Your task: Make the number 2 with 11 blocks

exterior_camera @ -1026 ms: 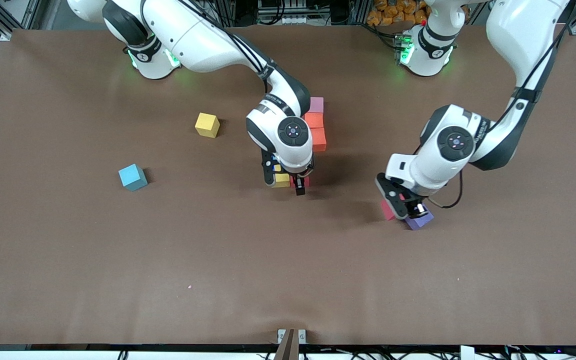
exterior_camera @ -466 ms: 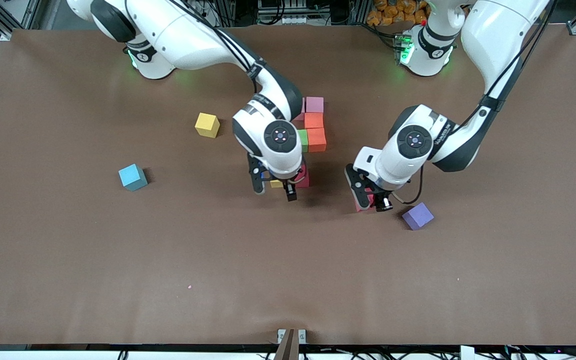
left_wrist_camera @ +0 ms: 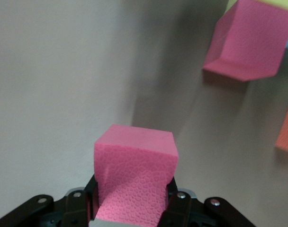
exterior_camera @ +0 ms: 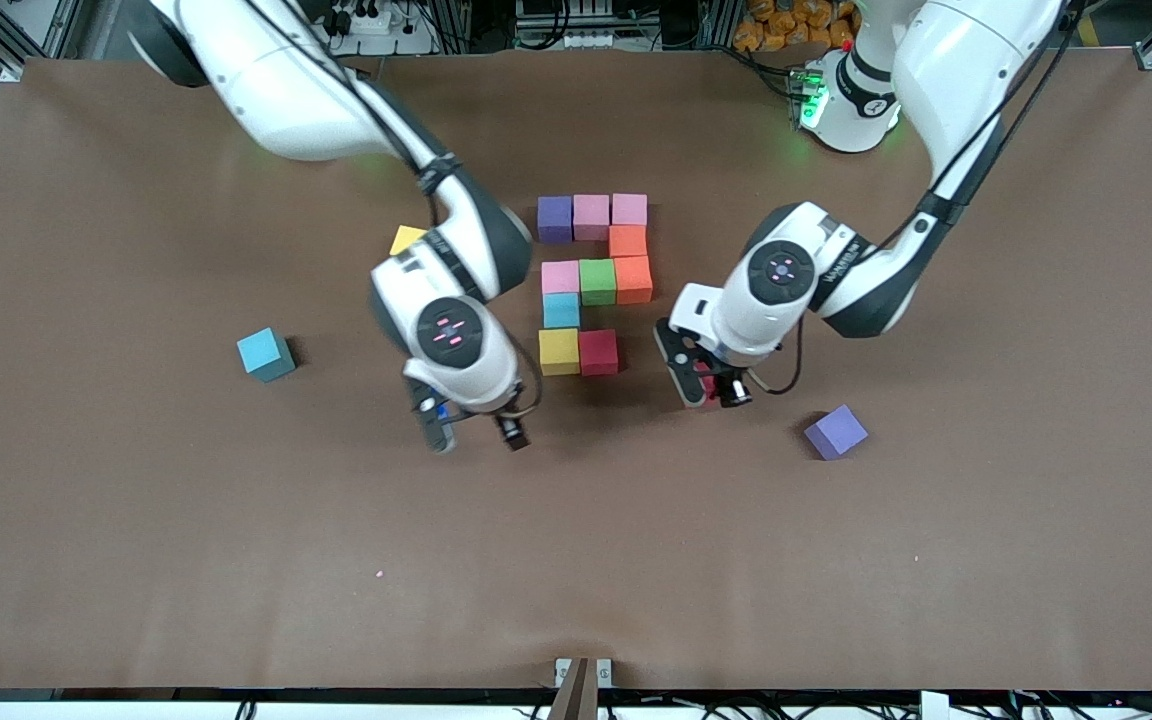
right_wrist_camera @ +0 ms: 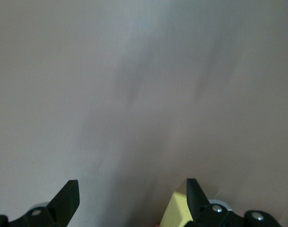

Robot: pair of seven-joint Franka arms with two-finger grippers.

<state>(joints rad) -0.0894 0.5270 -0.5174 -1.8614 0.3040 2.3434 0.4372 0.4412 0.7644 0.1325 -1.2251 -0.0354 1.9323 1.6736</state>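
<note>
The right arm swung clear, uncovering number 2 (exterior_camera: pixel 591 285)

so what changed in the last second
The right tool, open and empty, pulled away from the block digit toward the right arm's end of the table. The left tool, shut on a pink foam cube, carried it toward the digit. The loose purple, light blue and yellow cubes stayed.

The pink foam cube (left_wrist_camera: pixel 136 177) has a matt, pebbled, porous skin. The brown desk (exterior_camera: pixel 236 560) looks smooth and matt like paper, while the white plastic arm shells (exterior_camera: pixel 286 80) shine glossy.
</note>
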